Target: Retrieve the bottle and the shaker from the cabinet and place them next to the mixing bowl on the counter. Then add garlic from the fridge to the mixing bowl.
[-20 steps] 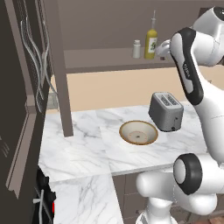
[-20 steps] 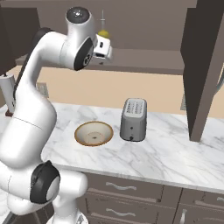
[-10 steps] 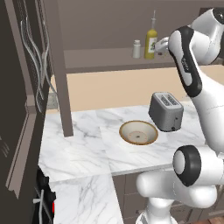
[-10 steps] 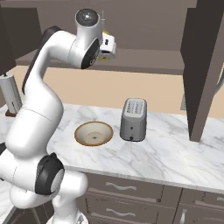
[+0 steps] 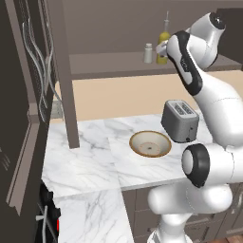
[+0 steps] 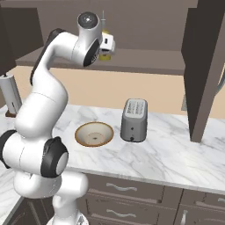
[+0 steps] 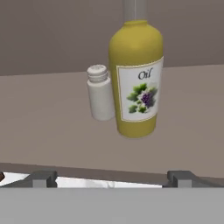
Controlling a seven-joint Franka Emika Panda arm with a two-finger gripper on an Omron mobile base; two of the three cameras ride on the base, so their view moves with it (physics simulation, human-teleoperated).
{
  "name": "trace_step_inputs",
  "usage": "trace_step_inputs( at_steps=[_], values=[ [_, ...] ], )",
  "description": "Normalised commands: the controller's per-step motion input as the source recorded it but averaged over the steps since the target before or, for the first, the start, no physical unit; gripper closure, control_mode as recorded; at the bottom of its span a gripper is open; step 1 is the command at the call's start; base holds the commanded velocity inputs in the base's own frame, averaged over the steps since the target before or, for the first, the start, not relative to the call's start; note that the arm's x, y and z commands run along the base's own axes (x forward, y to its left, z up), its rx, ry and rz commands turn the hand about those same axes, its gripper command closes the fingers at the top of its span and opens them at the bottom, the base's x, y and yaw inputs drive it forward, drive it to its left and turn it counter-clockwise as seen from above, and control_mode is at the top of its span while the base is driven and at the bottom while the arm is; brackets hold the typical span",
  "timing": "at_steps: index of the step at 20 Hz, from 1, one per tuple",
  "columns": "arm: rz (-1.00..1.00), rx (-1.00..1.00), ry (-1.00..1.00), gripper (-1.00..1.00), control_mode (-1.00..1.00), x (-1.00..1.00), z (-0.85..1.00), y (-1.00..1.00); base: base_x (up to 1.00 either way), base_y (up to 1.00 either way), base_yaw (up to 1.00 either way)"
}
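With its two finger tips spread wide apart and nothing between them, the gripper (image 7: 111, 177) sits at the bottom of the hand view, just short of the shelf edge of the cabinet (image 7: 52, 131). Straight ahead and slightly right of centre stands the oil bottle (image 7: 136, 78), upright, label facing the camera, its thin neck running off the top of the frame. Just to its left, touching or nearly so, stands the shaker (image 7: 100, 92), shorter and a little further back.

From the left base view the bottle (image 5: 163, 45) and shaker (image 5: 148, 53) show at the upper centre on the shelf, with the arm's hand right beside them. Lower down, the mixing bowl (image 5: 150, 143) lies on the marble counter (image 5: 85, 156), with a silver toaster (image 5: 180, 121) just to its right.

The step in hand looks like the reach for the bottle. To do it well, I would centre the tips on the bottle's body below the shoulder, go straight in, and keep the left tip from nudging the shaker before closing
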Motion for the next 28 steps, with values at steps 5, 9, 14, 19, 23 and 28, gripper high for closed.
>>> trace_step_inputs(
  at_steps=[5,9,14,19,23,28],
  values=[
    [0.0,0.0,0.0,-1.0,-1.0,0.2,0.0,-0.04,0.0,0.0,0.0],
    [0.0,0.0,-0.02,-1.0,-1.0,0.2,0.0,-0.28,0.0,0.0,0.0],
    [0.0,0.0,0.0,-1.0,-1.0,0.17,-0.04,-0.32,0.0,0.0,0.0],
    [0.0,0.0,0.0,-1.0,-1.0,0.38,-0.13,-0.02,0.0,0.0,0.0],
    [0.0,0.0,0.0,-1.0,-1.0,0.37,-0.02,0.0,0.0,0.0,0.0],
    [0.08,0.0,0.0,-1.0,-1.0,0.27,0.0,0.0,0.0,0.0,0.0]
  ],
)
